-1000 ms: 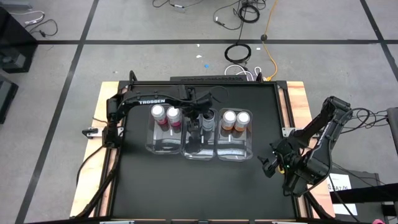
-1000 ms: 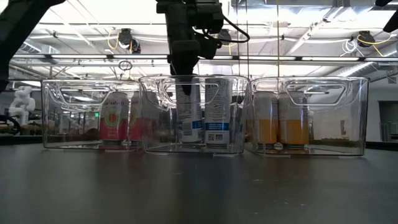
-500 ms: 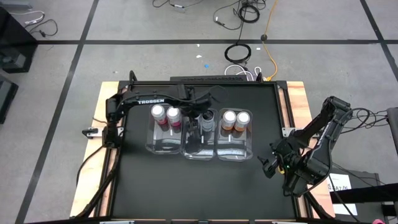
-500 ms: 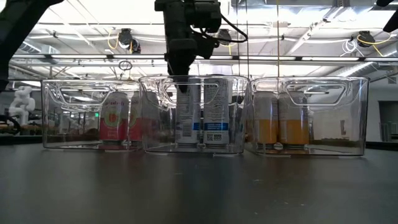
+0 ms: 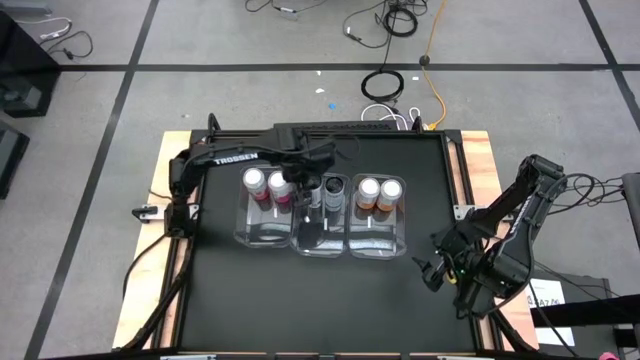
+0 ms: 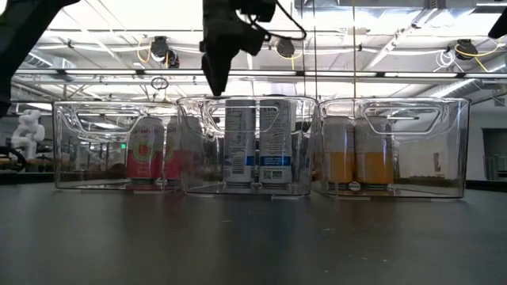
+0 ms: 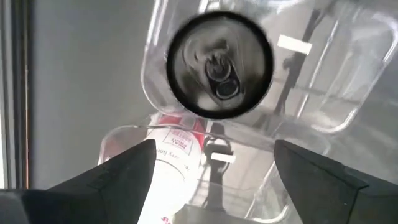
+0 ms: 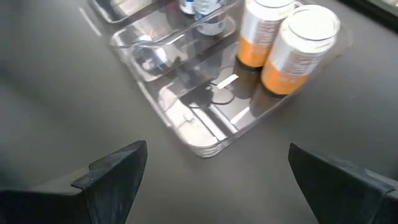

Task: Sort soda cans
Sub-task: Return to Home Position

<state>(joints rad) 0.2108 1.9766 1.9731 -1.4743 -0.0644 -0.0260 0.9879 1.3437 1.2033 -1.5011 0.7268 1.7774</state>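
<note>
Black table (image 5: 300, 295), three bins (image 5: 262, 235), paired cans (image 5: 369, 188)

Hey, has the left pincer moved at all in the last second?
Yes. The left pincer has risen out of the middle clear plastic rectangular bin and now hangs above its rim.

Cut off by the frame edge in the right wrist view: blue-white soda cans (image 8: 204, 11). Likewise, top of the low view: left claw (image 6: 215, 79).
</note>
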